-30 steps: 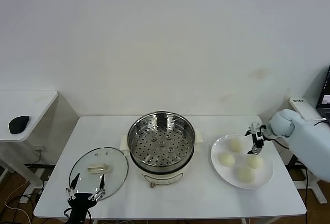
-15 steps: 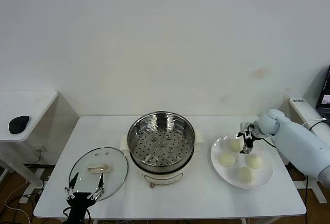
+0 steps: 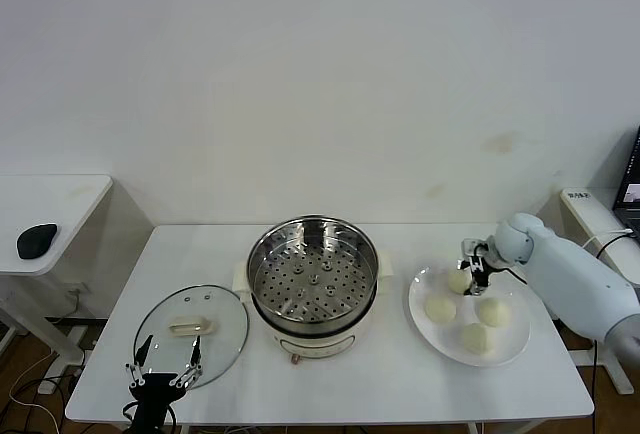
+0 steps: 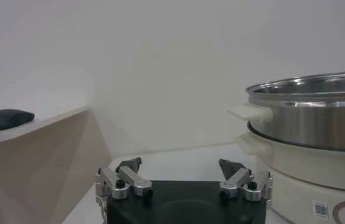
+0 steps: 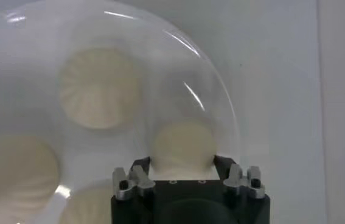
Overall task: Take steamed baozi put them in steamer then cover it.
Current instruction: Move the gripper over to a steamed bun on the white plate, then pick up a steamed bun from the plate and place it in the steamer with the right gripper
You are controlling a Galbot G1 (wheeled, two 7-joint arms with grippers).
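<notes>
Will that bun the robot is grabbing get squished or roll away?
Probably squishes a little: the bun looks soft and puffy between the right gripper fingers. It likely won't roll far, since its flat bottom sits on the plate. Looks light too.

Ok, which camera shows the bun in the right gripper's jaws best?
The right wrist view: the bun sits large between the right gripper's fingers, one on each side of it. The head view shows the same bun small on the plate, partly behind the gripper. The left wrist view shows none of it.
</notes>
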